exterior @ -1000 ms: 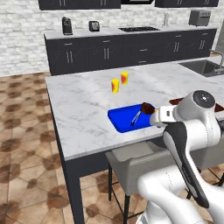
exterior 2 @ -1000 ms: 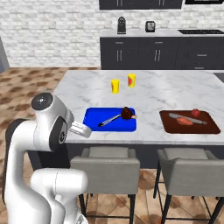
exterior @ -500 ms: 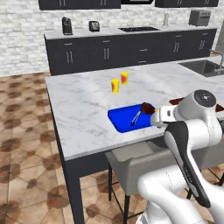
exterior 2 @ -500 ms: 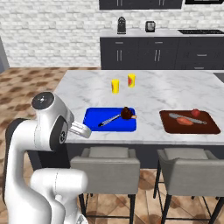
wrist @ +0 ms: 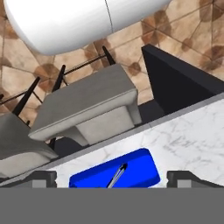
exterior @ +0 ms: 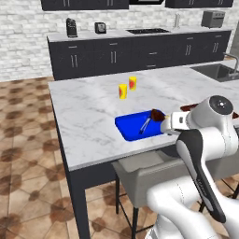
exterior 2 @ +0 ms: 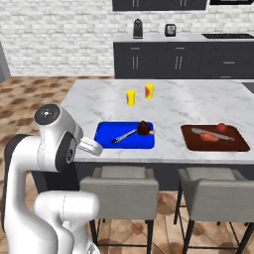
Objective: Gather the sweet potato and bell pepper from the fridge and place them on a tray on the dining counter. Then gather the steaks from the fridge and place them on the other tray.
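Desk: long island with a white-grey marbled top (exterior 2: 198,106) on a dark base; two grey padded stools (exterior 2: 119,191) stand along its near edge.
Blue tray: flat blue rectangular tray (exterior 2: 106,134) near the desk's front edge; a dark brown rounded item (exterior 2: 144,128) lies in its right part, and a slim grey utensil (exterior 2: 124,136) lies slantwise beside it.
Brown tray: dark reddish-brown rectangular tray (exterior 2: 238,144), well apart to the right of the blue one.
Bell pepper: small rounded bright red vegetable (exterior 2: 222,128) on the brown tray, toward its far right; an orange-brown piece (exterior 2: 210,137) and a grey knife (exterior 2: 201,132) lie just beside it.
Cups: two small yellow cups (exterior 2: 130,97), further back on the desk.
End effector: fingertips spread wide apart, holding nothing, above the desk's front edge by the blue tray (wrist: 112,188).
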